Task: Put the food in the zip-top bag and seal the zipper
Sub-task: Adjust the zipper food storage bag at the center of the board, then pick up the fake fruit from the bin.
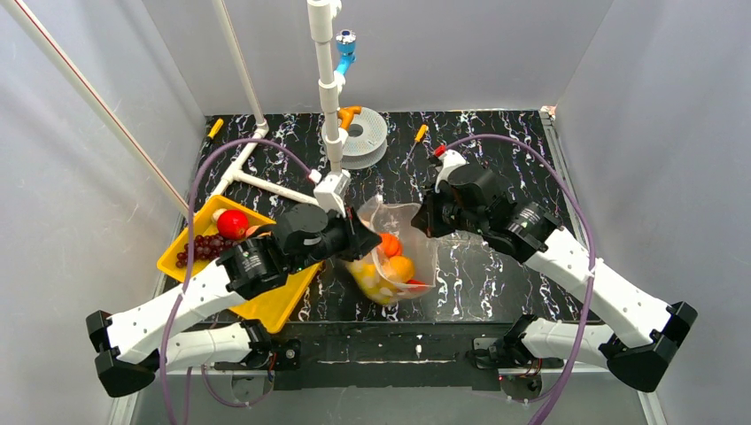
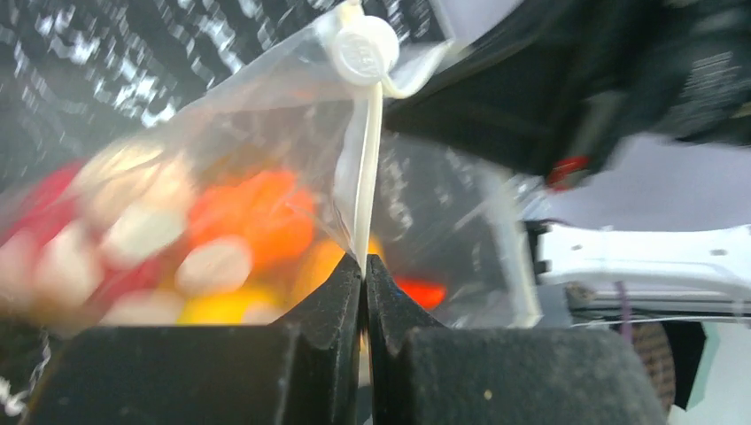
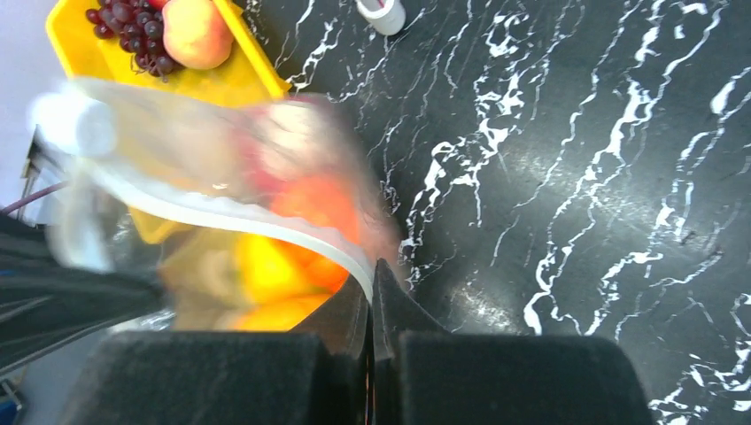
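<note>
black white-veined table (image 1: 496,276), grey walls (image 1: 62,177); left end effector (image 2: 364,259), right end effector (image 3: 372,267) each pinch zipper (image 2: 366,177).

The clear plastic zip-top bag (image 1: 416,221) is thin, glossy film, crumpled and catching light. Its whitish zipper strip (image 2: 368,159) looks like thicker, smooth plastic. The orange, yellow and red toy food (image 1: 396,257) inside is smooth and shiny. The black, white-veined desk (image 3: 576,177) has a polished, marble-like sheen. The yellow rectangular tray (image 1: 270,305) looks like smooth moulded plastic. The left tool (image 2: 364,266) has matt black, finely grained fingers (image 2: 221,372).
</note>
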Robot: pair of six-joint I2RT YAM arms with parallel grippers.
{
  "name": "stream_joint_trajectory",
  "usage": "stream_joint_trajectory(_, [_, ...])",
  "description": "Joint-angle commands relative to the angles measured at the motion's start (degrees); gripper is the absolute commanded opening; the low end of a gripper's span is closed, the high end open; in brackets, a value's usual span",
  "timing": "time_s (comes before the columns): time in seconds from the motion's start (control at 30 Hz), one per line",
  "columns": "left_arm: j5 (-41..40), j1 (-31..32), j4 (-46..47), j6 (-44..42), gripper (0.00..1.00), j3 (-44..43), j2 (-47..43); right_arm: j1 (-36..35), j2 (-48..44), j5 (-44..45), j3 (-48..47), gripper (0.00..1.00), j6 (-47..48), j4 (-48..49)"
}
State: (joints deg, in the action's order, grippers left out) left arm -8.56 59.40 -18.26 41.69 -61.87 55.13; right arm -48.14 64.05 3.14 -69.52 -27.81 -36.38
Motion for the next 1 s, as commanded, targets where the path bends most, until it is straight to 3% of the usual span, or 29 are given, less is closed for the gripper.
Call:
stream_joint_trajectory(0.0, [-3.8, -0.5, -2.1, 3.0, 0.00, 5.7, -2.9, 0.1, -2.5, 5.9, -0.2, 0.01, 2.3, 0.7])
stream_joint_trajectory(0.2, [-5.1, -1.8, -6.2, 1.1, 0.00, 6.1, -3.2, 0.3, -0.6, 7.3, -0.9, 0.01, 3.4, -0.7])
stream_joint_trajectory(0.27, [-4.9, -2.4, -8.1, -1.0, 0.14, 5.0, -3.4, 0.3, -0.7, 8.5, -0.8, 0.01, 4.0, -0.7])
stream_joint_trajectory(0.33, [-4.5, -2.9, -9.9, -3.6, 0.41, 3.7, -3.9, 0.4, -1.1, 9.5, -0.7, 0.01, 4.4, -1.1])
stream_joint_trajectory(0.4, [-4.1, -3.4, -12.8, -6.5, 0.62, 2.0, -4.6, 0.5, -1.3, 10.4, -0.3, 0.01, 4.6, -1.4])
stream_joint_trajectory(0.57, [-6.7, -6.0, -23.6, -15.9, 0.89, -3.2, -9.9, 0.6, -2.1, 10.3, 1.9, 0.01, 4.1, -1.2])
stream_joint_trajectory(0.77, [-12.5, -19.2, -34.2, -23.0, 0.94, -6.5, -10.2, 0.6, -2.2, 9.4, 1.7, 0.01, 4.1, -0.2])
stream_joint_trajectory(0.97, [-11.5, -36.1, -30.8, -30.0, 0.96, -2.1, -7.3, 0.7, -3.0, 10.0, 1.7, 0.01, 4.6, -0.7])
